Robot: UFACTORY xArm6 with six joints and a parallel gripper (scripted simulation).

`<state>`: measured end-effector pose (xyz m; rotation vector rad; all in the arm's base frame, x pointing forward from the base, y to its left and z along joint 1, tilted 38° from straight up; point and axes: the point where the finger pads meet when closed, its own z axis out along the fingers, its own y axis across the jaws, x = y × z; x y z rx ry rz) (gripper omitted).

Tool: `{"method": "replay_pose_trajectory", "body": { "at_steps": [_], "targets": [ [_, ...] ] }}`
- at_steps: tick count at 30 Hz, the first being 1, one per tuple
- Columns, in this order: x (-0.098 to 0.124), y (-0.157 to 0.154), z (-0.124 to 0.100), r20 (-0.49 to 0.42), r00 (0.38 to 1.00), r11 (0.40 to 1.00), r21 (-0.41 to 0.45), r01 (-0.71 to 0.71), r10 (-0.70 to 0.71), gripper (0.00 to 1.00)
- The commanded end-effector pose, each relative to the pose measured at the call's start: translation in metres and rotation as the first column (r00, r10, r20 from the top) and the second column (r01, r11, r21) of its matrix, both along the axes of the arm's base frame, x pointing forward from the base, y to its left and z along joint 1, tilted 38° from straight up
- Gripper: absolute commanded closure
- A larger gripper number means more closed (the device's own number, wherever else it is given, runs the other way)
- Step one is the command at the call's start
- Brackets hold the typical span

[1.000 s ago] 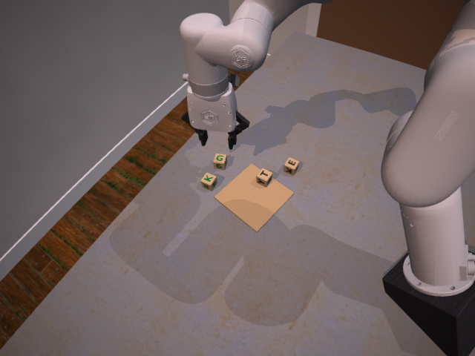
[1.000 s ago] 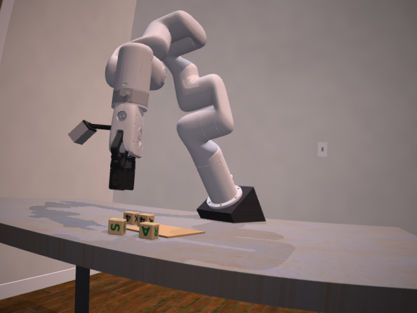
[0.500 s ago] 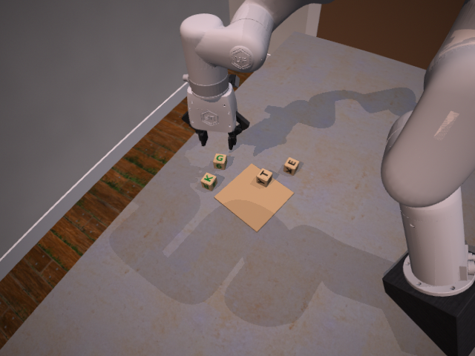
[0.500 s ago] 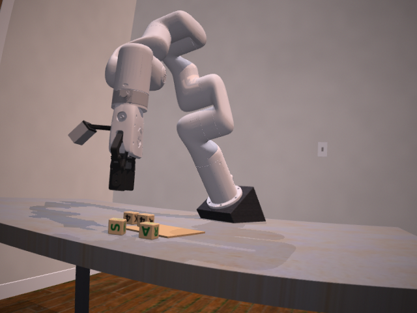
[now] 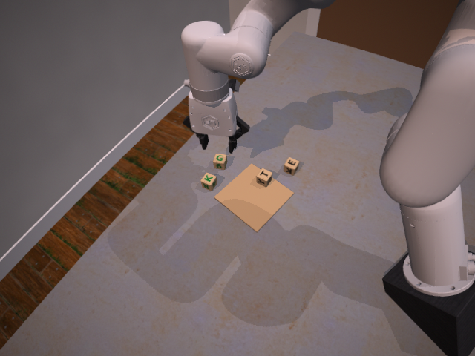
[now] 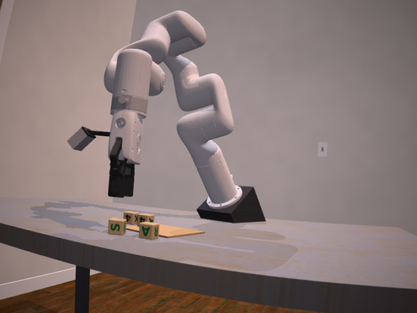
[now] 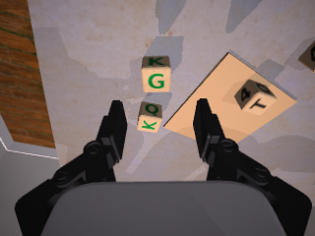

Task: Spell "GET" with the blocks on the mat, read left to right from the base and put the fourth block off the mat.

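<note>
The gripper [image 5: 218,148] [image 6: 121,195] [image 7: 159,102] is open and empty, pointing down above the blocks. The G block [image 5: 220,161] [image 6: 116,226] [image 7: 156,76] lies on the table off the mat, G on top, below the fingers. The K block [image 5: 208,181] [image 6: 148,230] [image 7: 150,118] lies close by, also off the mat. The T block [image 5: 264,177] [image 6: 145,219] [image 7: 256,98] sits on the tan mat [image 5: 254,216] [image 6: 182,231] [image 7: 221,74] near one edge, T on top. The E block [image 5: 291,166] [image 6: 130,217] [image 7: 309,56] lies beyond that edge, off the mat, E on top in the top view.
The table [image 5: 184,325] [image 6: 320,255] carries shadows of the arm. Its edge and the wooden floor [image 5: 92,195] [image 7: 25,98] lie beyond the G and K blocks. The robot's base [image 5: 425,306] [image 6: 232,212] stands on the other side of the mat.
</note>
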<state>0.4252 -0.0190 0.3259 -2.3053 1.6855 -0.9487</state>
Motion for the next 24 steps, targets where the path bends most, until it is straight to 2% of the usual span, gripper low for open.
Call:
{"method": "replay_pose_trajectory", "body": {
  "at_steps": [1, 24],
  "targets": [
    [0.002, 0.0, 0.001, 0.005, 1.0, 1.0, 0.0, -0.001, 0.001, 0.31],
    [0.019, -0.008, -0.022, 0.005, 1.0, 1.0, 0.0, -0.001, 0.001, 0.31]
  ]
}}
